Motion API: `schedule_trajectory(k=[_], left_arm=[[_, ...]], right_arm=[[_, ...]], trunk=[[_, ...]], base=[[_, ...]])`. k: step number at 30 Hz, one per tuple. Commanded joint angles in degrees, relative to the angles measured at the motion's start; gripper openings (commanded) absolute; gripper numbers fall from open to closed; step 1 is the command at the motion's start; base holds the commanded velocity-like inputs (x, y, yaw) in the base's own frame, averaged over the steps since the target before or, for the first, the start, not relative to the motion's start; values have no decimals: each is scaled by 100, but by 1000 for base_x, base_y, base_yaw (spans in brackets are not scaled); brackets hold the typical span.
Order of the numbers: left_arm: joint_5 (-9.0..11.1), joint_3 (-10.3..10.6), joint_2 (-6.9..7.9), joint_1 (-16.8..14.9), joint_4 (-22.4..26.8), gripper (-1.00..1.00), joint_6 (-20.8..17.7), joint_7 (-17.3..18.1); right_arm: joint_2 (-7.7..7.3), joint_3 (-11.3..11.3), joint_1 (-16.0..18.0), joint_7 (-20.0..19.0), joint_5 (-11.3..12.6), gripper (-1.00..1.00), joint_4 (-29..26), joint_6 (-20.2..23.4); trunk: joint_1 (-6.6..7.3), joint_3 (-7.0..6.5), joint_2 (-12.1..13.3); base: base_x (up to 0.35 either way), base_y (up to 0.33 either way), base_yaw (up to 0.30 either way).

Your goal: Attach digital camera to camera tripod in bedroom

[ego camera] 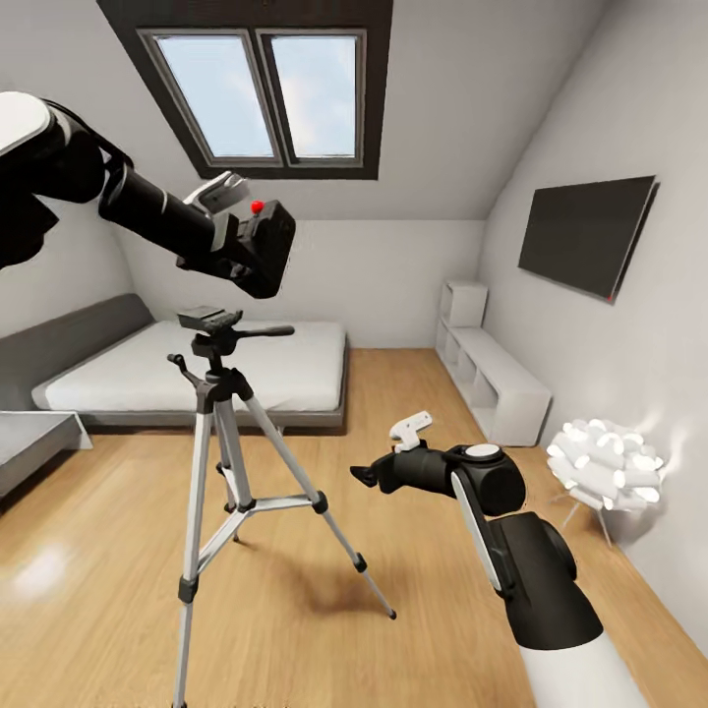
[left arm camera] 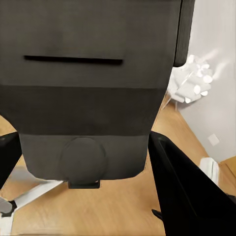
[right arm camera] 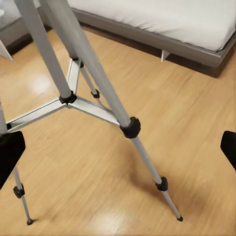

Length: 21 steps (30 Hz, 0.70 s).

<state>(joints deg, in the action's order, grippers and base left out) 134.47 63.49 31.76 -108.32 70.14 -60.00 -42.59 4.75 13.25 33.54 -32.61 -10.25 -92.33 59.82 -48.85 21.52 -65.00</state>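
The digital camera [ego camera: 270, 241], black with a red button on top, hangs in the air with my left gripper [ego camera: 241, 241] shut on it. It sits a little above and to the right of the camera tripod's black head plate [ego camera: 208, 317], not touching it. In the left wrist view the camera body [left arm camera: 93, 88] is held between dark fingers [left arm camera: 187, 191]. The camera tripod [ego camera: 221, 433] stands on the wooden floor, with its handle pointing right. My right gripper [ego camera: 366, 476] is open, low and to the right of the tripod legs [right arm camera: 98, 83], with its fingertips [right arm camera: 10, 155] wide apart.
The low grey bed [ego camera: 197, 369] lies behind the tripod, under the skylight [ego camera: 261, 93]. A dark TV [ego camera: 587, 234], a white low shelf [ego camera: 501, 383] and a white lamp [ego camera: 605, 457] line the right wall. A grey furniture edge [ego camera: 29, 442] is at the left.
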Motion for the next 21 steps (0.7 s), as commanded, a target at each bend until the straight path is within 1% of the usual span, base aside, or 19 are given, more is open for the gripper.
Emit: schedule_trajectory(k=[1,4,5,6,7,9,10,11,15,16,21], left_arm=[[53,21,13,-10,32,-100,0,-40],[53,34,109,-7,170,-100,0,-63],[53,36,155,-7,201,-100,0,-67],[53,37,204,-5,228,-100,0,-70],[53,35,314,0,266,-100,0,-75],[53,34,431,8,290,-100,0,-78],[53,30,572,19,312,-100,0,-82],[53,30,572,19,312,-100,0,-82],[53,28,668,29,327,-100,0,-92],[53,18,702,34,332,-100,0,-117],[53,-1,731,37,334,-100,0,-209]], right_arm=[[-1,1,0,-55,-63,100,-6,18],[-63,-13,-34,-79,-51,100,-5,18],[-110,-17,-45,-84,-39,100,-4,18],[-216,-19,-61,-132,-20,100,-11,18],[-263,-20,-67,-197,-13,100,-13,17],[-333,-23,-77,-401,-10,100,-16,12],[-407,-27,-88,-730,-33,100,-15,1],[-407,-27,-88,-730,-33,100,-15,1],[-476,-42,-96,-982,-46,100,-16,-1],[-516,-46,-99,-1069,-40,100,-14,1],[-551,-44,-101,-1123,-22,100,-17,3]], trunk=[[22,-11,37],[88,-64,157],[110,-80,197],[132,-97,237],[154,-113,277],[198,-145,358],[198,-143,358],[198,-141,358],[198,-131,358],[198,-128,358],[198,-115,358]], base=[[0,0,295],[0,0,295],[0,0,295],[0,0,295],[0,0,295],[0,0,295],[0,0,295],[0,0,295],[0,0,295],[0,0,295],[0,-46,295]])
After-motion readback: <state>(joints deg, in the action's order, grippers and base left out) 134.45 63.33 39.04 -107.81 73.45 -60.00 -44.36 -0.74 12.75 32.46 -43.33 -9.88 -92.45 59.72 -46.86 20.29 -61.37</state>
